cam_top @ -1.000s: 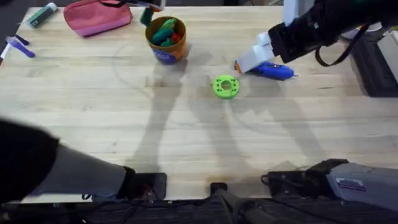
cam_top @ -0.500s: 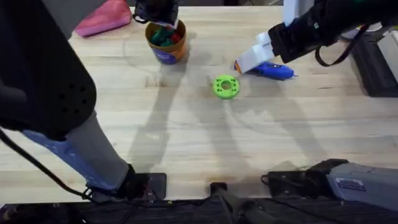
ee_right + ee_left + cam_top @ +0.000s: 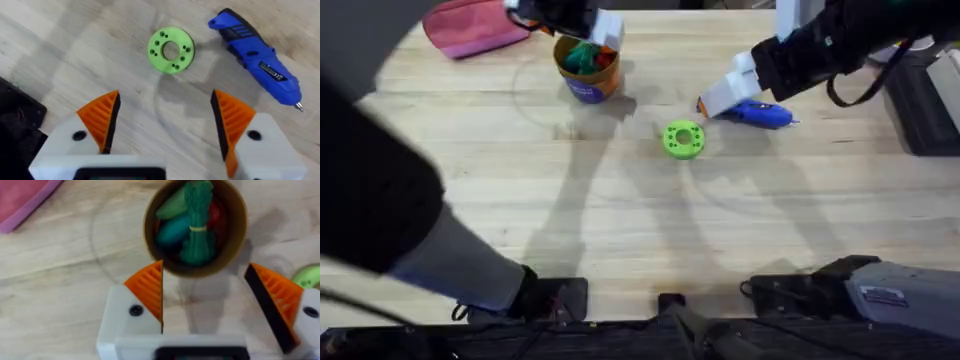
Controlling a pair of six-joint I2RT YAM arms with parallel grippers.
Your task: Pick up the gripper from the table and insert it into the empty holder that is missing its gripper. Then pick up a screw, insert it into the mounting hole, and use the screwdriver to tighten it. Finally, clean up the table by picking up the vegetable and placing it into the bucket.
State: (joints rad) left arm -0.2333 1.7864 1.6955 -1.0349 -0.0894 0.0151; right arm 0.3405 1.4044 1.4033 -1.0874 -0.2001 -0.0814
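The orange-brown bucket stands at the table's far side, left of centre. Inside it, on top of other toy pieces, lies the dark green vegetable with its tied middle. My left gripper hovers just over the bucket's far rim, open and empty. Right of centre, the blue screwdriver lies on the table, with my right gripper beside its near end, also open and empty. The loose gripper piece, the empty holder and the screw are out of view.
A bright green round disc with holes lies between the bucket and the screwdriver. A pink pouch sits at the far left. My left arm looms large and dark across the table's left side.
My left arm has swung up close under the camera, and its gripper has shifted slightly right above the bucket. The right arm, screwdriver and disc have not moved.
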